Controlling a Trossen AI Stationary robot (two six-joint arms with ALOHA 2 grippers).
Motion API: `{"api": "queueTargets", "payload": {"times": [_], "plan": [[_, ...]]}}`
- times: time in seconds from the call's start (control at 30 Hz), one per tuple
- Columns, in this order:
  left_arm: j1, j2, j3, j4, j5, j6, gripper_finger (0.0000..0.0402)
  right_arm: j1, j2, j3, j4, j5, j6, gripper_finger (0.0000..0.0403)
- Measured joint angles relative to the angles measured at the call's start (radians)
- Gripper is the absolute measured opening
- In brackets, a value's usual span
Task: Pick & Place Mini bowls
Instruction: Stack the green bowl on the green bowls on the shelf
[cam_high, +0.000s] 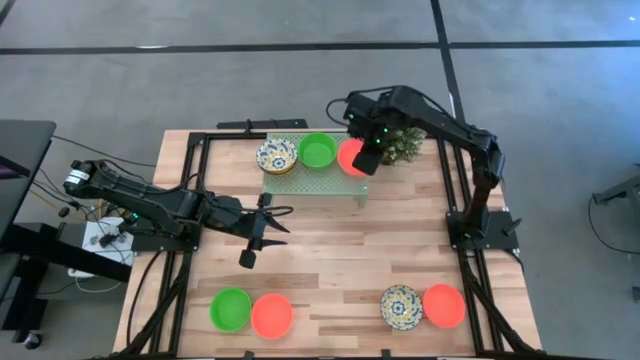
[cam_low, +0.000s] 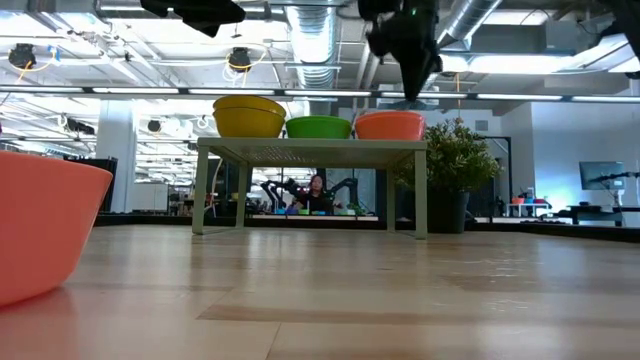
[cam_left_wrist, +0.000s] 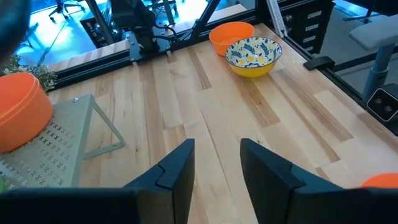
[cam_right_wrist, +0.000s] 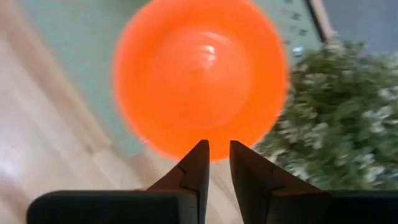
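Eight bowls: four sat on the shelf (cam_high: 312, 178), four on the table (cam_high: 330, 270).
Surface: pale wood planks, framed by dark rails (cam_high: 190, 200) along both sides.
Room: an open hall with ceiling ducts and lights showed beyond the table; a person (cam_low: 318, 192) sat far behind, seen under the shelf.
Right gripper (cam_high: 367, 160): hung over the red bowl (cam_high: 350, 157) at the shelf's end, fingers slightly apart and clear of its rim, holding nothing.
Shelf row: the green bowl (cam_high: 318, 150) stood just beside the red one, away from the right gripper; the patterned bowl (cam_high: 276, 156), stacked on another, came after that.
Plant (cam_high: 402, 145): just beside the right gripper, off the shelf end.
Left gripper (cam_high: 252, 243): raised over bare planks mid-table, fingers apart and empty, well apart from the shelf.
Near-edge pairs: a green bowl (cam_high: 230, 308) touching a red one (cam_high: 271, 315) lay towards the table edge from the left gripper; a patterned bowl (cam_high: 401, 306) beside a red one (cam_high: 444, 305) lay farther off.
Open room: bare planks between the shelf and both pairs.
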Motion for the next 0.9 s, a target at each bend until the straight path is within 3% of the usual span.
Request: {"api": "queueTargets", "payload": {"times": [0.2, 0.53, 0.7, 0.9], "plan": [[0.000, 0.000, 0.000, 0.000, 0.000, -0.013, 0.0131, 0.106, -0.013, 0.000, -0.003, 0.000, 0.001, 0.0059], [-0.014, 0.000, 0.000, -0.055, 0.063, -0.251, 0.0131, 0.310, -0.038, -0.037, 0.104, -0.003, -0.057, 0.0059], [-0.047, 0.003, 0.000, -0.064, 0.125, -0.267, 0.0131, 0.391, -0.063, -0.148, 0.197, -0.126, -0.124, 0.0059], [-0.103, 0.003, 0.000, -0.078, 0.147, -0.350, 0.0131, 0.446, -0.153, -0.414, 0.360, -0.240, -0.155, 0.0059]]}}
